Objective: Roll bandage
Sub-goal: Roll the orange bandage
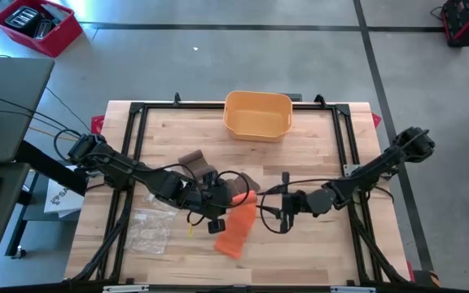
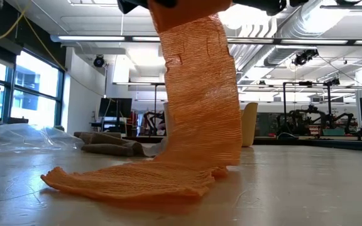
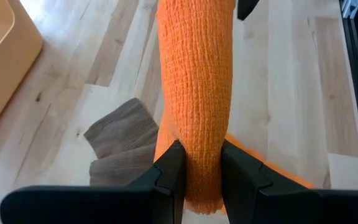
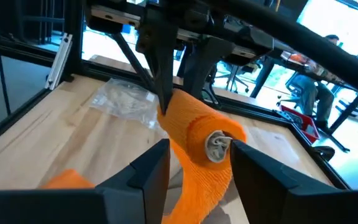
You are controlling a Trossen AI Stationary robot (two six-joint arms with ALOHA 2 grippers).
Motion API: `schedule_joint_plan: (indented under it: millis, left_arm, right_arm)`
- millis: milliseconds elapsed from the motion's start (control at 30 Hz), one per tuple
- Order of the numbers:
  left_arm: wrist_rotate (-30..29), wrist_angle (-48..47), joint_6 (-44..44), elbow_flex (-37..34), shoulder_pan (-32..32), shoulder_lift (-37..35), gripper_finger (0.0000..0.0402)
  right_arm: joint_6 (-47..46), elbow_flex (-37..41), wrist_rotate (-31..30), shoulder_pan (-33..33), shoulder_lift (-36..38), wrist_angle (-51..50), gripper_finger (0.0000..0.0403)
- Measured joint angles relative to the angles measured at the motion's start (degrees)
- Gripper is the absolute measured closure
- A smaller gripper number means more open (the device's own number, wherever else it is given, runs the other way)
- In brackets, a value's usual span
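Observation:
An orange bandage is partly wound into a roll [image 4: 201, 127] that is held in the air between my two grippers. Its loose strip [image 2: 200, 94] hangs down from the roll, and the strip's lower end [image 1: 233, 238] lies crumpled on the wooden table. My left gripper [image 3: 201, 152] comes from the table's left and is shut on the roll [image 3: 196, 74]. My right gripper [image 4: 197, 149] comes from the table's right, with its fingers at the roll's other end, where the pale core [image 4: 217, 144] shows. Both grippers meet near the table's middle [image 1: 243, 199]. My left gripper pinches the roll's left end [image 3: 199, 177] between its two fingers, slanting down from the table's left. The roll is dented in there and runs on past the fingertips, clear of the table. My right gripper has the roll's right end [image 4: 194, 134] between its two fingers [image 4: 241, 152], nearly level from the table's right, fingers lying along the roll. The strip hangs slack below.
Brown bandages [image 1: 194, 159] lie on the table behind the grippers. A clear plastic bag [image 1: 149, 224] lies at the near left. A yellow bin [image 1: 257, 114] stands at the far edge. A black frame [image 1: 137, 146] borders the table.

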State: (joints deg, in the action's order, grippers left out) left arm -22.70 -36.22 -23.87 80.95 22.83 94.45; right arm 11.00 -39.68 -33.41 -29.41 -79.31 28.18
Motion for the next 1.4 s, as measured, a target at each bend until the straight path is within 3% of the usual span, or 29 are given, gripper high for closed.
schedule_joint_plan:
  millis: [133,333,667,833,900,1167,1300,1400]
  left_arm:
    - [0.19,0.25,0.01,0.00,0.02,0.00,0.0330]
    - [0.22,1.51,-0.05,0.00,0.02,0.00,0.0330]
    - [0.39,2.87,1.47,0.00,0.11,0.02,0.0330]
    - [-0.16,2.70,1.58,0.00,0.11,0.04,0.0327]
    - [-0.36,2.07,2.07,0.00,0.09,-0.12,0.0318]
    - [-5.60,-3.80,2.38,-0.87,0.64,-3.68,0.0254]
    - [-10.42,-1.65,4.10,-3.90,1.47,-5.08,0.0230]
    - [-14.12,5.35,5.60,-8.14,1.57,-5.63,0.0219]
  right_arm:
    - [-0.65,0.00,4.76,0.68,0.00,0.37,0.0272]
    - [-3.32,0.00,5.73,2.87,0.05,0.35,0.0307]
    - [-4.17,0.00,8.44,3.41,0.13,-0.73,0.0324]
    - [-4.76,0.00,8.85,3.41,0.11,-1.13,0.0386]
    - [-5.09,0.00,8.91,3.41,0.09,-1.10,0.0393]
    - [-4.31,0.20,6.46,1.74,7.36,-1.58,0.0401]
    - [-0.51,0.20,2.69,-1.02,13.66,-2.15,0.0402]
    - [1.50,0.20,-1.72,-3.64,17.57,-3.89,0.0403]
